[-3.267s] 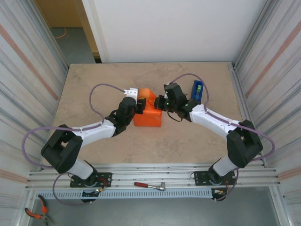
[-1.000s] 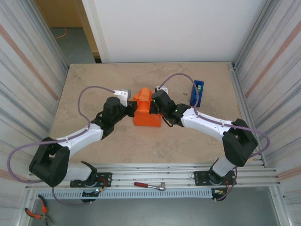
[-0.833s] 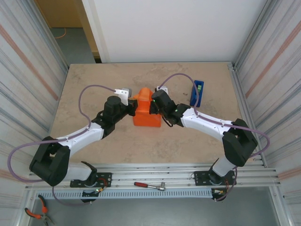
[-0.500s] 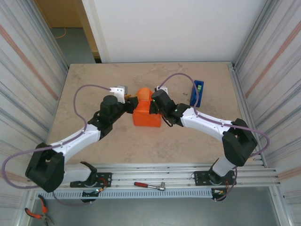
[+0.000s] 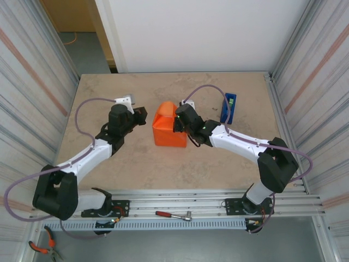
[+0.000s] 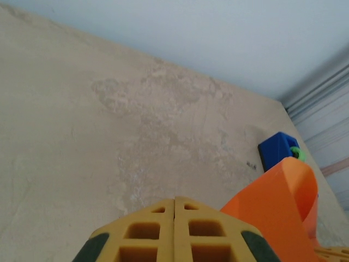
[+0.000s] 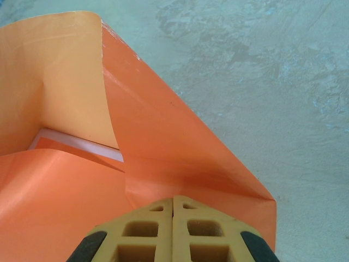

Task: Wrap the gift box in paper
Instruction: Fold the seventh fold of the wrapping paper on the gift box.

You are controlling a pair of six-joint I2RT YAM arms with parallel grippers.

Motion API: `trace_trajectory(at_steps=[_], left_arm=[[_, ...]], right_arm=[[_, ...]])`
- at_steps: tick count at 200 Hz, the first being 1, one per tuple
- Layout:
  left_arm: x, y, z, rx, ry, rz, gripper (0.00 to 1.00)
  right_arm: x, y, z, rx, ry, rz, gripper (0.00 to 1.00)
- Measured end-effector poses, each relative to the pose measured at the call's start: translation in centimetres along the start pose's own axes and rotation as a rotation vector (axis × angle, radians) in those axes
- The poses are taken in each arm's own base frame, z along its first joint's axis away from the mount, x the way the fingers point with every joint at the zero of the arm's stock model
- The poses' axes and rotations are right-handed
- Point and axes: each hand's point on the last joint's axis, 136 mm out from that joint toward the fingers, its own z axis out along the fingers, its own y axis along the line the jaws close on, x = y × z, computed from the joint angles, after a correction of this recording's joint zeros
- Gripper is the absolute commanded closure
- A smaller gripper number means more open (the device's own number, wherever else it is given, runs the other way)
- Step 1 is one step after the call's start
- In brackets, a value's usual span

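The paper (image 5: 169,131) sits near the middle of the table (image 5: 109,87), a little nearer the far edge than the near one. It is folded up into a loose, boxy bundle, with one flap standing up at its far side. The gift box is covered by the paper in the overhead view. In the right wrist view the upright flap and the flatter folds form an open pocket, and a thin pale strip (image 7: 76,143) shows at its bottom. Whether that strip is the edge of the box cannot be told.

The right tool (image 5: 176,122) is at the right side of the bundle, up against the paper. It is clenched, with its yellow pads (image 7: 150,232) pressed together. The wrist view shows no paper between them, and the sheet runs right up to their tips.

The left tool (image 5: 141,115) hangs to the left of the bundle, apart from it. It is clenched on nothing, its pads meeting flat in the left wrist view.

A blue tape dispenser (image 5: 229,108) stands tilted near the right edge, towards the far right corner, with a green part (image 5: 232,100) in its top end.
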Motion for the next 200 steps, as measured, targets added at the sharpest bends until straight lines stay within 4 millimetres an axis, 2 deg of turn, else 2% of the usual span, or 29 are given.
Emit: trace_trajectory(at_steps=[53,120,200], left_arm=[[1.5,-0.7,1.1,0.041,0.083,-0.014,1.0],[3.7,-4.2,1.1,0.095,0.171,0.023,1.0],[6.3,-6.0,1.7,0.067,0.26,0.064,1.0]], right_arm=[[0.0,0.0,0.0,0.0,0.0,0.0,1.0],[0.0,0.0,0.0,-0.001,0.0,0.0,1.0],[0.0,0.2,-0.1,-0.011,0.003,0.012,1.0]])
